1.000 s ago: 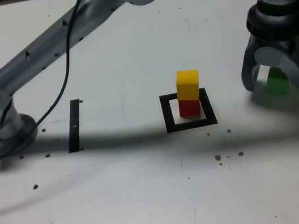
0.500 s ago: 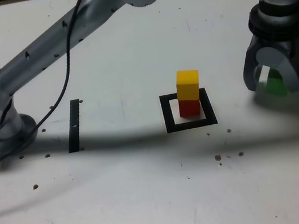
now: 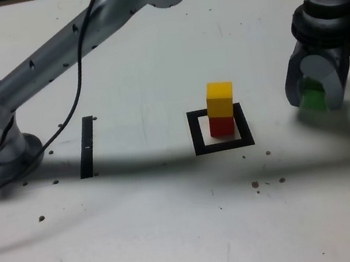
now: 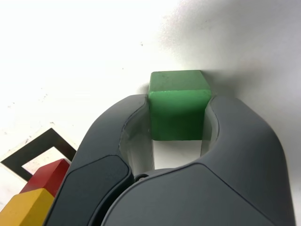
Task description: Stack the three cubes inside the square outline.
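While the jaws are clamping the green cube (image 4: 180, 113), apparently across its opposite sides, a secure grip is making a slip unlikely during lifting.

Green cube (image 4: 180, 110) upright near the table's right edge in the exterior view; yellow cube (image 3: 220, 100) on red cube (image 3: 222, 126), inside the black square outline (image 3: 196, 133).

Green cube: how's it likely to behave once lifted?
Probably stiff: the green cube keeps flat faces and straight edges with the hand closed on both its sides. Rolling looks unlikely, given its square shape. Slip is harder to call; its faces look smooth, but the fingers press on opposite sides, so it will likely stay put.
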